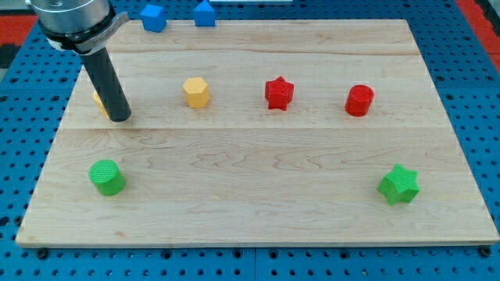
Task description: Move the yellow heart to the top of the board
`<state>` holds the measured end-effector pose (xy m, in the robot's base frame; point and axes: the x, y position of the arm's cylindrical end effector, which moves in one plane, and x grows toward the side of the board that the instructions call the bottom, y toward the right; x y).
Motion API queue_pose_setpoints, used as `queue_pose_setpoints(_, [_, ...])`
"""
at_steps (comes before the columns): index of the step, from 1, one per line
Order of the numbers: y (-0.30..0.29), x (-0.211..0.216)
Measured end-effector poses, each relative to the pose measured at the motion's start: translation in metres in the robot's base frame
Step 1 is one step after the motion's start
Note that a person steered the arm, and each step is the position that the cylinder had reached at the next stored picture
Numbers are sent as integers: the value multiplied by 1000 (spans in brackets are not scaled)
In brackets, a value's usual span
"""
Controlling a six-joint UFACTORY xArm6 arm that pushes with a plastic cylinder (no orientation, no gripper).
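The yellow heart [98,100] is mostly hidden behind my rod at the board's left; only a small yellow sliver shows at the rod's left side. My tip [119,118] rests on the board just to the right of and below that sliver, touching or nearly touching it. A yellow hexagon [196,91] lies to the right of the tip.
A red star [278,93] and a red cylinder [360,101] lie in the same row to the right. A green cylinder [105,177] is at the bottom left, a green star [399,185] at the bottom right. Two blue blocks [153,16] [205,13] sit at the top edge.
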<state>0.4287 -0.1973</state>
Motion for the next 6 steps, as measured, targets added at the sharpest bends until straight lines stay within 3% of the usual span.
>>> queue_pose_setpoints(1, [-29, 22])
queue_pose_setpoints(2, [-45, 0])
queue_pose_setpoints(5, [-15, -36])
queue_pose_setpoints(6, [34, 13])
